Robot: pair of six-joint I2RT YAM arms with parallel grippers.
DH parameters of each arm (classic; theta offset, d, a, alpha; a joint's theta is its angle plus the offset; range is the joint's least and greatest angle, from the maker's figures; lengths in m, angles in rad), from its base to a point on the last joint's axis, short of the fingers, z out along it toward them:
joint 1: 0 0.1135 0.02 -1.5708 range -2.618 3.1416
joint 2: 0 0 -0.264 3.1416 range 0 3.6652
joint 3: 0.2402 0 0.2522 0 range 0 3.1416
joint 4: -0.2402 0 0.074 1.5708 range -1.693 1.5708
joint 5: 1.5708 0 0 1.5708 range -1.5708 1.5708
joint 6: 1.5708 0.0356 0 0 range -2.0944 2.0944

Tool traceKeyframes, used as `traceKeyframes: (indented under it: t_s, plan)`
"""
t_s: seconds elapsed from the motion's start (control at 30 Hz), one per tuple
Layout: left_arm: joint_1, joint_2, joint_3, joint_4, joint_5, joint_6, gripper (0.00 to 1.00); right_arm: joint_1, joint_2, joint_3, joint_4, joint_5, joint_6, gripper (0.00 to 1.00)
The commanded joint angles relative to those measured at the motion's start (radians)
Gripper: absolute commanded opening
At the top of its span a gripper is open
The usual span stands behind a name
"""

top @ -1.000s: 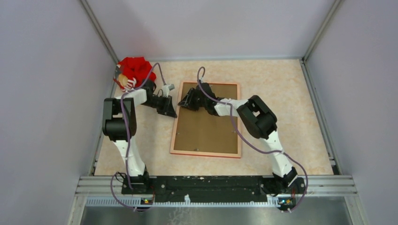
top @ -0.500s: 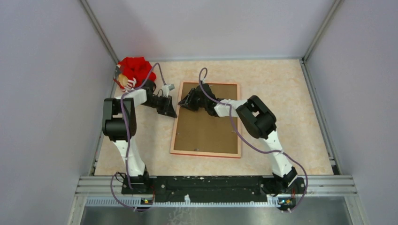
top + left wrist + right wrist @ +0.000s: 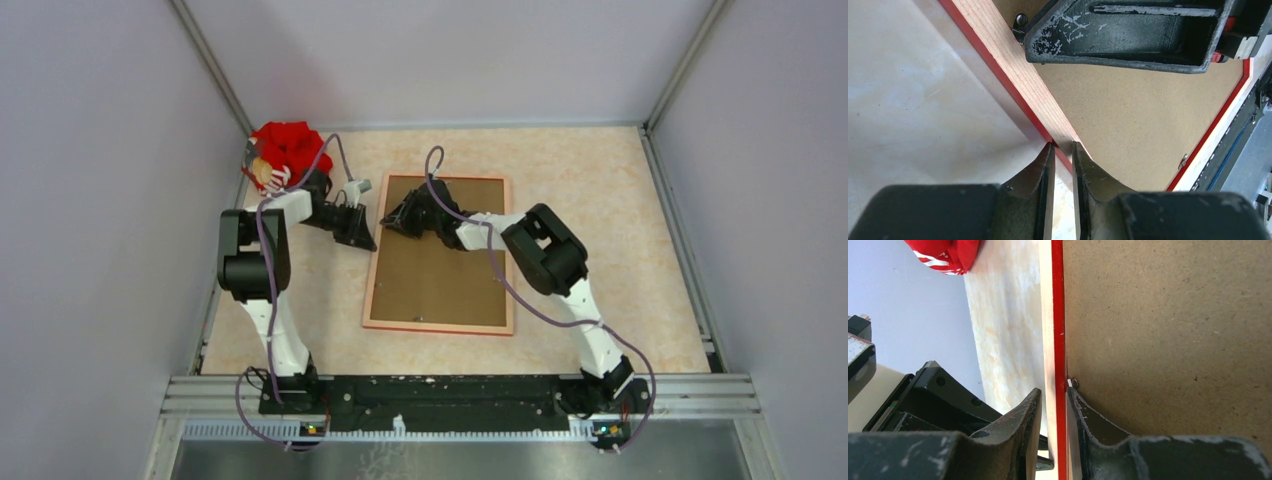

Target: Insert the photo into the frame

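Observation:
The frame (image 3: 438, 327) lies back up on the table, its pale wood rails around a brown hardboard backing panel (image 3: 440, 280). The photo is hidden. My left gripper (image 3: 362, 238) is at the frame's left rail about midway along. In the left wrist view its fingers (image 3: 1062, 146) are shut on that rail (image 3: 1013, 65). My right gripper (image 3: 390, 220) sits on the same rail, between its middle and the far left corner. In the right wrist view its jaws (image 3: 1054, 391) pinch the red-edged rail (image 3: 1052, 315), one finger outside and one on the panel (image 3: 1168, 330), beside a small metal tab (image 3: 1073, 382).
A red cloth bundle (image 3: 285, 145) lies in the far left corner, behind the left arm. Grey walls close in the table on three sides. The two grippers are close together at the middle part of the frame's left rail. Another metal tab (image 3: 1183, 161) sits on the opposite rail.
The right gripper's jaws have narrowed onto the frame's rail and the wrist has shifted slightly. The left arm and the frame have not moved.

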Motion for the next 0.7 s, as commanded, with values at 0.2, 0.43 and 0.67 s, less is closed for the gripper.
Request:
traceKeyframes:
  t_s: [0.2, 0.43, 0.67]
  plan:
    - [-0.013, -0.024, -0.043, -0.031, 0.029, 0.044, 0.23, 0.028, -0.01, 0.002, 0.036, 0.01, 0.004, 0.28]
    - [-0.013, -0.084, -0.085, -0.071, 0.034, 0.137, 0.24, -0.12, -0.263, -0.108, -0.153, -0.066, -0.143, 0.44]
    - [-0.042, -0.117, -0.142, -0.055, -0.015, 0.211, 0.24, -0.313, -0.512, -0.159, -0.555, 0.13, -0.401, 0.66]
